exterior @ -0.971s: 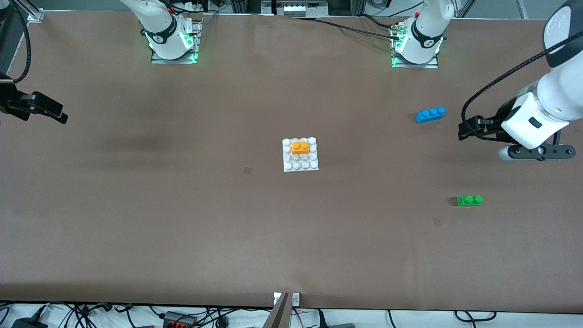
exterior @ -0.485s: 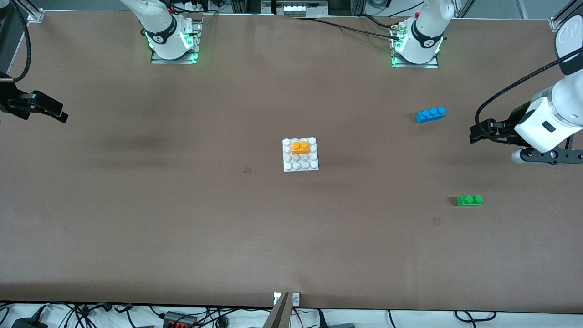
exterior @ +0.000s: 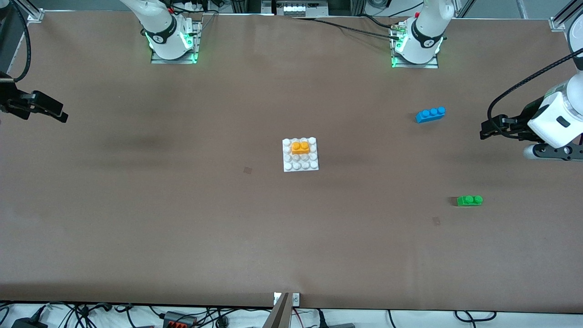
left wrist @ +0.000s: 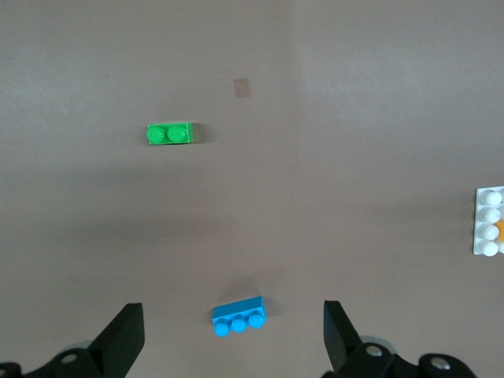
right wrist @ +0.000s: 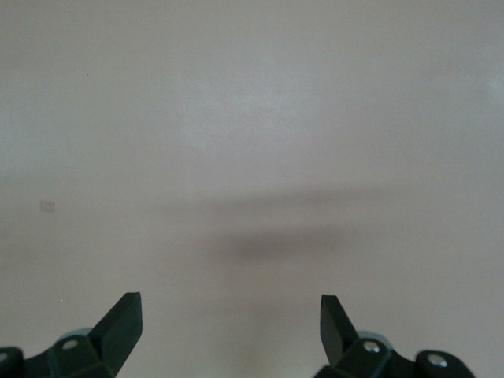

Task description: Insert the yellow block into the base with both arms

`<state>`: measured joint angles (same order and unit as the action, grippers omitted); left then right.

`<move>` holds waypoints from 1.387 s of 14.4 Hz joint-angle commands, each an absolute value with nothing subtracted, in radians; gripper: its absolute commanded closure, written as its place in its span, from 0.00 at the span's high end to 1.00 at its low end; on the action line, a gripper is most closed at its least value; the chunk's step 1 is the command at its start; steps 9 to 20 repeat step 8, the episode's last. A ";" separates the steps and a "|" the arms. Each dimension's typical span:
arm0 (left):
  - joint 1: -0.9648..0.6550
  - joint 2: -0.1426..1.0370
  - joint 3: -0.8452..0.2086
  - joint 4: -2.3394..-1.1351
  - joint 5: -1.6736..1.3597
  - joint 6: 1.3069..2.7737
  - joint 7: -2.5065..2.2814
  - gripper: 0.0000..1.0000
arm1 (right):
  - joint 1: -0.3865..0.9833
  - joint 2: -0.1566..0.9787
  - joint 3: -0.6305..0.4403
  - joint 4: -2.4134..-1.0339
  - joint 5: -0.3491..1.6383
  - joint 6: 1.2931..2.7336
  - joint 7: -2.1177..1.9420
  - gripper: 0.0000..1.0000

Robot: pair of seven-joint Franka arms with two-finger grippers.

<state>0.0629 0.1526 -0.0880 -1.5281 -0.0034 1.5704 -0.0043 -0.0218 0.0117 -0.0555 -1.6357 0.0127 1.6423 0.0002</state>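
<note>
Left tool (exterior: 486,132) hangs above the surface (exterior: 182,205) at the left arm's end, its two black fingers (left wrist: 126,339) spread wide with nothing between them, as the left wrist view shows; the left arm (exterior: 558,120) enters from the edge of the front view with a black cable looping over it; the right tool (exterior: 54,114) hangs above the right arm's end of the surface, its fingers (right wrist: 118,323) likewise spread wide and empty over bare brown covering, where only a soft shadow lies; the surface itself is a broad brown sheet that fills nearly the whole front view, with the two arm bases, lit green, along its edge farthest from the front camera; the base (exterior: 300,155), a white square plate with a grid of round studs, lies flat near the middle of the surface, well apart from both tools; the blue brick (exterior: 430,114), three studs long, lies toward the left arm's end, farther from the front camera than the base, and in the left wrist view it sits between the two fingers but lower, on the surface; the green brick (exterior: 469,200), two studs long, lies nearer to the front camera than the blue brick, well apart from it; the yellow block (exterior: 300,147) sits on the base, on the studs of the part farthest from the front camera, its long side level with the plate's edge, touched by neither tool.
</note>
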 commanded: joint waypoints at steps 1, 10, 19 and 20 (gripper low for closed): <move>0.031 0.133 -0.066 -1.539 0.009 1.563 0.017 1.00 | -0.017 -0.009 -0.054 -1.654 -0.003 1.638 0.012 1.00; 0.031 0.137 -0.066 -1.531 0.008 1.562 0.028 1.00 | -0.017 -0.009 -0.054 -1.654 -0.003 1.638 0.014 1.00; 0.031 0.137 -0.066 -1.531 0.008 1.562 0.028 1.00 | -0.017 -0.009 -0.054 -1.654 -0.003 1.638 0.014 1.00; 0.031 0.137 -0.066 -1.531 0.008 1.562 0.028 1.00 | -0.017 -0.009 -0.054 -1.654 -0.003 1.638 0.014 1.00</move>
